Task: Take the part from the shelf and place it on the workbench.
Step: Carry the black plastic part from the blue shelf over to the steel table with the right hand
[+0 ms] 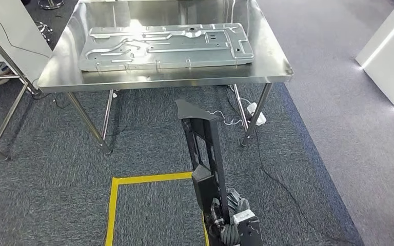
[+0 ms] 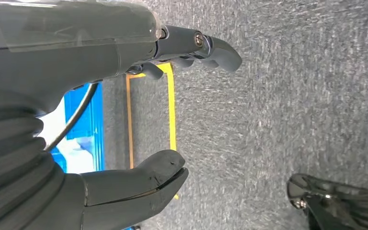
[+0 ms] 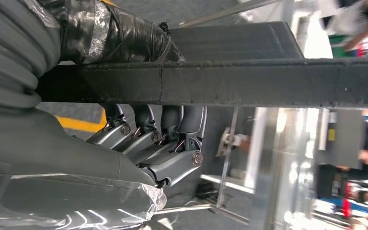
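A long black frame-shaped part [image 1: 205, 148] stands almost upright in front of me, low in the head view, its top end pointing toward the workbench. My right hand [image 1: 232, 224] grips its lower end. In the right wrist view the fingers [image 3: 146, 136] curl around the part's black bar [image 3: 249, 81]. The steel workbench [image 1: 269, 64] stands ahead, beyond a strip of carpet. My left hand [image 2: 67, 52] hangs over the grey carpet, thumb and fingers apart, holding nothing.
A large stamped metal panel [image 1: 166, 46] covers most of the workbench top. Yellow floor tape [image 1: 133, 180] marks a square near my feet. A power strip and cables [image 1: 254, 109] lie under the bench. A white unit [image 1: 390, 51] stands at right, another frame [image 1: 10, 77] at left.
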Robot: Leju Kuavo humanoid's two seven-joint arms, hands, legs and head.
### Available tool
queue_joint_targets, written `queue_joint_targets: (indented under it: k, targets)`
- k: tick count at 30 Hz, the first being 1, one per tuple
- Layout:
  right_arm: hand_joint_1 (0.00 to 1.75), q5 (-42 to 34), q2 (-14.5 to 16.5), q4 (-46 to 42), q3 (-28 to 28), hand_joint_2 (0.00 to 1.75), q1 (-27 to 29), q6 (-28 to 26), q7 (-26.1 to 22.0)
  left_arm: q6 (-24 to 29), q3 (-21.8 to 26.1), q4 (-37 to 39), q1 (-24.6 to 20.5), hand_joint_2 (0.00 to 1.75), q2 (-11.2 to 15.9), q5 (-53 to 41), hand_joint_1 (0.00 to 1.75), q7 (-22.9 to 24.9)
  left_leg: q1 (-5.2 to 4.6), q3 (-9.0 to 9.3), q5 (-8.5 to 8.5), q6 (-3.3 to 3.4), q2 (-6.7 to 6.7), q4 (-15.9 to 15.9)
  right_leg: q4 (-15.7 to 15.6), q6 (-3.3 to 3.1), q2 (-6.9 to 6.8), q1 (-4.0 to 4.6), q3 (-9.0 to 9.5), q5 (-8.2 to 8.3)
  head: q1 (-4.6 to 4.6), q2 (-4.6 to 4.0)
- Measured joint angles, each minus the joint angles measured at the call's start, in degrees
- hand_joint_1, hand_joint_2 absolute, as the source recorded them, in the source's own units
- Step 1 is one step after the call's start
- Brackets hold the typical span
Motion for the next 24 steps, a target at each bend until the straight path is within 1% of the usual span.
queue_joint_targets:
  k: [1,2,3,4,5,6,7,8,9,10,11,12,13,14,15,16,17,18,20,21,22,24]
  targets:
    - [1.75,0.5,0.0,0.5,0.1,1.75,0.0,-1.2,0.4,0.0,0.0,0.0,0.0,1.75,0.0,0.0,0.00,0.1,0.10,0.68,-0.60,-0.16,-0.05,0.0,0.5,0.22,-0.07,-0.24,-1.39,-0.65,0.00,0.00]
    - [1.75,1.2,0.1,1.0,0.1,1.75,0.0,-2.9,0.9,0.0,0.1,0.0,0.1,1.75,0.0,-0.1,0.00,0.2,0.22,1.55,-1.29,-0.37,-0.11,0.0,-0.8,0.42,-0.16,-0.44,-1.96,-0.02,0.01,0.00]
    - [1.75,2.1,0.2,1.4,0.1,1.75,0.0,-5.2,1.4,0.0,0.1,0.0,0.1,1.75,0.0,-0.2,0.00,0.3,0.35,2.55,-2.03,-0.61,-0.16,0.0,-3.5,0.56,-0.26,-0.61,-1.85,1.98,0.01,0.00]
    - [1.75,3.6,0.4,1.6,-0.1,1.75,0.0,-7.6,2.0,0.0,0.1,0.0,0.2,1.75,-0.1,-0.3,0.00,0.4,0.46,3.39,-2.79,-0.90,-0.20,0.0,-7.1,0.61,-0.37,-0.73,-1.45,5.42,0.02,0.00]
    - [1.75,6.0,0.7,1.9,-0.5,1.75,-0.2,-9.9,2.5,0.0,0.1,0.0,0.3,1.75,-0.1,-0.5,0.00,0.4,0.51,4.21,-3.52,-1.23,-0.22,0.1,-10.0,0.52,-0.48,-0.70,-1.10,8.13,0.00,0.00]
    - [1.75,9.4,1.0,2.2,-1.0,1.75,-0.6,-11.3,3.1,0.0,0.1,0.0,0.2,1.75,-0.1,-0.7,0.00,0.5,0.50,4.64,-4.21,-1.64,-0.19,0.1,-12.0,0.25,-0.52,-0.61,-0.81,10.13,-0.03,0.00]
    - [1.75,13.4,1.5,2.4,-1.5,1.75,-1.3,-12.1,3.9,0.0,0.1,0.0,0.0,1.75,-0.1,-1.0,0.00,0.5,0.44,5.07,-4.66,-2.10,-0.11,0.1,-13.0,-0.15,-0.45,-0.51,-0.71,11.14,-0.04,0.00]
    - [1.75,17.7,2.0,2.6,-1.9,1.75,-2.4,-12.3,4.6,0.0,0.1,0.0,-0.2,1.75,-0.1,-1.3,0.00,0.5,0.40,5.46,-4.80,-2.51,-0.03,0.3,-13.0,-0.62,-0.31,-0.37,-0.53,10.70,-0.08,0.00]
    - [1.75,21.9,2.5,2.7,-2.2,1.75,-3.7,-12.4,5.6,0.0,0.1,0.0,-0.5,1.75,0.0,-1.7,0.00,0.6,0.42,5.54,-4.81,-2.84,0.07,0.4,-13.2,-1.08,-0.09,-0.40,-0.12,10.68,-0.07,0.00]
    - [1.75,25.9,3.1,2.8,-2.4,1.75,-5.3,-12.4,6.7,-0.1,0.1,0.0,-0.7,1.75,0.0,-2.1,0.00,0.6,0.47,5.47,-4.58,-3.05,0.11,1.5,-13.5,-1.51,0.03,-0.47,0.35,10.56,-0.06,0.00]
    - [1.75,29.5,3.6,3.0,-2.6,1.75,-7.0,-12.4,7.8,-0.2,0.0,0.0,-0.9,1.75,0.0,-2.5,0.00,0.7,0.56,4.62,-4.49,-3.20,0.10,3.2,-13.7,-1.92,0.09,-0.51,0.90,10.35,-0.08,0.00]
    - [1.75,33.3,4.2,3.3,-2.7,1.75,-8.9,-12.4,9.0,-0.3,-0.1,0.0,-1.0,1.75,0.1,-2.9,0.00,0.8,0.63,2.99,-4.93,-3.35,0.09,6.0,-13.9,-2.27,0.12,-0.56,1.44,10.09,-0.07,0.00]
    - [1.75,37.0,4.7,3.8,-2.8,1.75,-11.0,-12.4,10.2,-0.5,-0.2,0.0,-1.1,1.75,0.1,-3.3,0.00,1.0,0.67,0.79,-5.89,-3.51,0.08,9.5,-14.0,-2.55,0.09,-0.51,1.89,9.75,-0.08,0.00]
    - [1.75,40.4,5.2,4.3,-2.9,1.75,-13.1,-12.4,11.4,-0.5,-0.3,0.0,-1.2,1.75,0.2,-3.7,0.00,1.1,0.68,-1.74,-7.46,-3.68,0.09,12.8,-14.0,-2.73,0.13,-0.45,2.30,9.35,-0.09,0.00]
    - [1.75,43.7,5.6,5.0,-2.9,1.75,-15.2,-12.4,12.6,-0.6,-0.4,0.0,-1.2,1.75,0.3,-4.1,0.00,1.2,0.68,-4.09,-9.07,-3.80,0.09,15.3,-14.0,-2.80,0.19,-0.37,2.80,8.89,-0.09,0.00]
    - [1.75,46.5,5.9,5.8,-2.8,1.75,-17.0,-12.4,13.8,-0.6,-0.5,0.0,-1.2,1.75,0.4,-4.4,0.00,1.4,0.67,-5.75,-10.06,-3.85,0.09,16.3,-14.0,-2.81,0.26,-0.32,3.42,8.38,-0.09,0.00]
    - [1.75,48.7,6.1,6.6,-2.7,1.75,-18.5,-12.4,14.8,-0.7,-0.6,0.0,-1.2,1.75,0.5,-4.7,0.00,1.5,0.67,-6.66,-9.86,-3.82,0.09,15.7,-14.0,-2.77,0.31,-0.28,4.18,7.80,-0.09,0.00]
    - [1.75,50.1,6.3,7.3,-2.6,1.75,-19.8,-12.4,15.4,-0.7,-0.6,0.0,-1.1,1.75,0.6,-4.9,0.00,1.5,0.66,-6.81,-8.19,-3.69,0.10,13.4,-14.0,-2.68,0.30,-0.27,5.04,7.20,-0.09,0.00]
    - [1.75,51.5,6.7,8.5,-2.3,1.75,-21.6,-12.4,16.1,-0.8,-0.8,0.0,-1.0,1.75,0.8,-5.0,0.00,1.7,0.49,-6.20,-2.00,-3.24,0.16,7.0,-14.0,-2.31,0.16,-0.21,6.62,5.94,-0.08,0.00]
    - [1.75,52.0,6.9,9.2,-2.1,1.75,-22.5,-12.4,16.5,-0.8,-0.9,0.0,-1.0,1.75,0.9,-5.2,0.00,1.7,0.31,-5.91,0.28,-2.96,0.21,4.8,-14.0,-1.99,0.13,-0.15,7.16,5.40,-0.08,0.00]
    - [1.75,52.9,6.9,9.9,-1.8,1.75,-23.5,-12.4,17.2,-0.9,-1.0,0.0,-1.0,1.75,0.9,-5.3,0.00,1.8,0.12,-5.70,1.77,-2.65,0.23,3.6,-14.1,-1.63,0.14,-0.09,7.53,4.96,-0.07,0.00]
    - [1.75,56.0,6.9,11.8,-0.5,1.75,-25.8,-12.2,19.2,-1.1,-1.4,0.0,-1.1,1.75,1.0,-5.8,0.00,2.0,0.05,-5.20,1.89,-1.99,0.18,3.1,-13.9,-0.90,0.27,0.02,7.94,4.93,-0.07,0.00]
